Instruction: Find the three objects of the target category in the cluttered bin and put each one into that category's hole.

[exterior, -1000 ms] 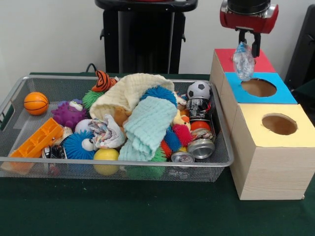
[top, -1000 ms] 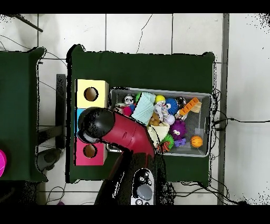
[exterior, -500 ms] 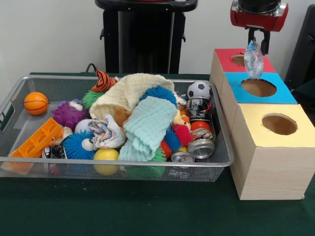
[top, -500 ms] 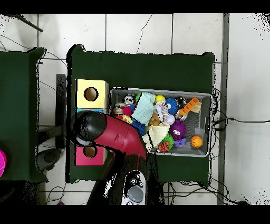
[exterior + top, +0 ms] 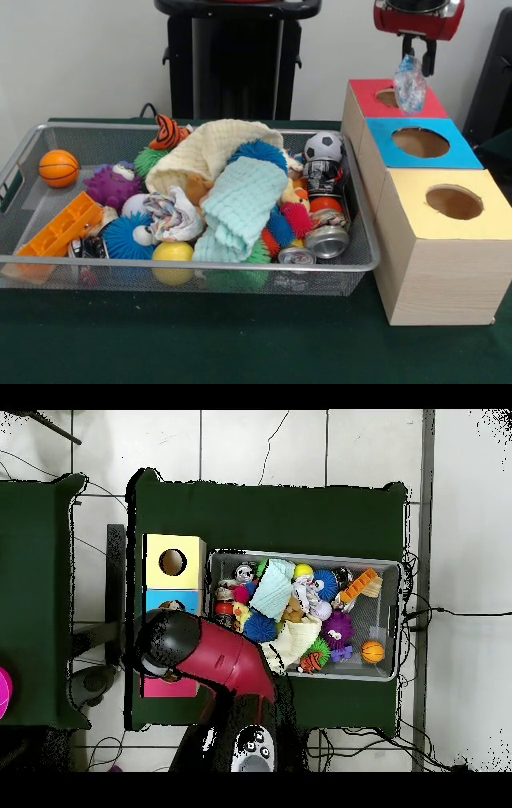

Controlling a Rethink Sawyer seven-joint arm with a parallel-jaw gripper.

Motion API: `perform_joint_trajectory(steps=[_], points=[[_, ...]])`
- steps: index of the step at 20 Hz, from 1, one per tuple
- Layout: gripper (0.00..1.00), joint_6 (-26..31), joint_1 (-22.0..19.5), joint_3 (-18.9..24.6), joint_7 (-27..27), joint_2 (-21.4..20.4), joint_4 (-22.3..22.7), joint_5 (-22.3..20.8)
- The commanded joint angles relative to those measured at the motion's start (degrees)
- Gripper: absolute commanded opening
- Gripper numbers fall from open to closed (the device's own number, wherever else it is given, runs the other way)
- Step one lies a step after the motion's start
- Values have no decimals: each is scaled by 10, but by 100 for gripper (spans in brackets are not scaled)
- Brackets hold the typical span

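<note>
Dangling from the gripper point(image 5: 416, 50), the crumpled clear bottle point(image 5: 410, 84) now hangs just to the right of the red box's hole point(image 5: 387, 98), with its lower end a little above the red box point(image 5: 432, 104). A second ago it was over the blue box point(image 5: 453, 152), so I have carried it back, past the blue hole point(image 5: 421, 142), to the farthest of the three boxes from the camera. The fingers are clamped on the bottle's top, and it sits slightly tilted in them.

From overhead the arm point(image 5: 205, 654) hides the red box almost wholly, whereas earlier it lay across the blue one (the gripper's fingers do not show there).

I judge the carry to be nearly done: what is left is a short shift, a drop and a release into the red hole. The bottle looks light and crushed, so it may cling to a finger or catch on the rim.

Beside the red box, the bin point(image 5: 184, 268) looks unchanged: cans point(image 5: 326, 240), soccer ball point(image 5: 323, 146), cloths point(image 5: 240, 204) and spiky balls point(image 5: 126, 236) lie where they lay. The yellow box point(image 5: 448, 240) stands in front of the blue one.
</note>
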Motion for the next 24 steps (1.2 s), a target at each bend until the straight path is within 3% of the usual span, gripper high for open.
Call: perform_joint_trajectory(steps=[1,3,4,24], points=[[0,-56,1,19,124,-7,65,22],[0,-66,-1,25,110,-11,72,24],[100,-92,-4,34,101,-17,85,34],[100,-25,-18,7,125,-2,30,-6]])
